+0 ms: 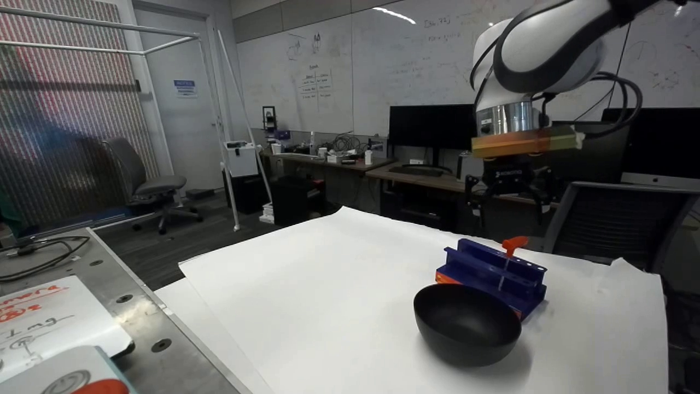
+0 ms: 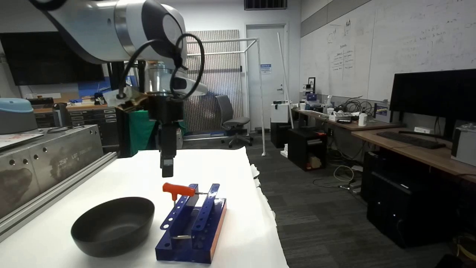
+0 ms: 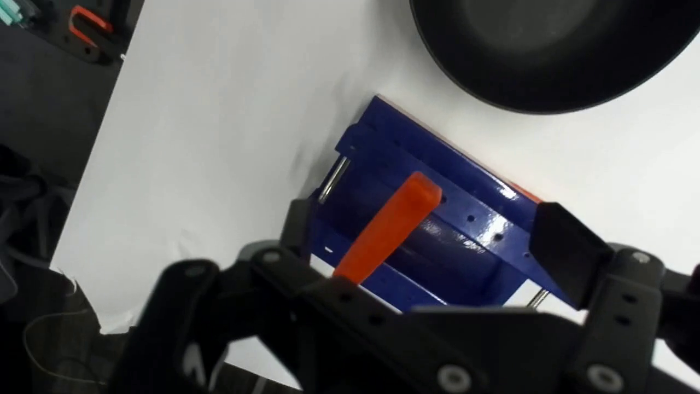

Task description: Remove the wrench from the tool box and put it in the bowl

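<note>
Black bowl apart from tool box edge.

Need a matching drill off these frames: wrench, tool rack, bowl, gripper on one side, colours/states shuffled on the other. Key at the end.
Column 1
1. T-handle wrench
2. tool rack
3. bowl
4. gripper

Column 2
A. Round, black, open side up
B. In the air, open, holding nothing
C. Mostly dark blue, with rows of holes
D. Seated in item 2, orange-red on top

Pairs: 1-D, 2-C, 3-A, 4-B
</note>
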Controlling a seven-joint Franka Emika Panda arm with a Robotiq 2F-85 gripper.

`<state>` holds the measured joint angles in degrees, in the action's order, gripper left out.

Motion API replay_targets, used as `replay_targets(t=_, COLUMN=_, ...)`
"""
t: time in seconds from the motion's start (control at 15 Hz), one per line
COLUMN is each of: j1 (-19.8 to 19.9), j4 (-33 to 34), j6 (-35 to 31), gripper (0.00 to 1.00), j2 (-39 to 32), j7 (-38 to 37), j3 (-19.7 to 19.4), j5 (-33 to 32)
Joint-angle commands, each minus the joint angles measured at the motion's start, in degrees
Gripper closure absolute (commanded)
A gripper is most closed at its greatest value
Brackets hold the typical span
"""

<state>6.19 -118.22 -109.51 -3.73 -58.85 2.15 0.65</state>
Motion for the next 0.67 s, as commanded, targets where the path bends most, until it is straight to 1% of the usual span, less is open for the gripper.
replay_targets(t=0.0, j1=-0.9, j4=1.8, j6=-0.3, gripper=0.00, j2=-3.8, j7=-4.0, j3=-3.5, j5=3.7)
replay_targets(t=0.07, j1=-1.2, j4=1.5, j6=-0.3, gripper=0.25, j2=-4.5, j7=-4.6, j3=-4.0, j5=3.9)
replay_targets(t=0.13, j1=-1.3, j4=1.5, j6=-0.2, gripper=0.27, j2=-5.1, j7=-4.9, j3=-4.5, j5=4.4)
replay_targets(t=0.27, j1=-1.5, j4=0.3, j6=-2.5, gripper=0.42, j2=-5.2, j7=-5.0, j3=-4.9, j5=5.5)
replay_targets(t=0.33, j1=-1.6, j4=-0.2, j6=-4.3, gripper=0.51, j2=-5.0, j7=-5.2, j3=-5.1, j5=5.8)
replay_targets(t=0.47, j1=-1.9, j4=-1.3, j6=-7.6, gripper=0.66, j2=-4.5, j7=-5.6, j3=-5.1, j5=6.3)
replay_targets(t=0.6, j1=-2.3, j4=-2.4, j6=-9.3, gripper=0.80, j2=-3.1, j7=-6.5, j3=-5.1, j5=5.5)
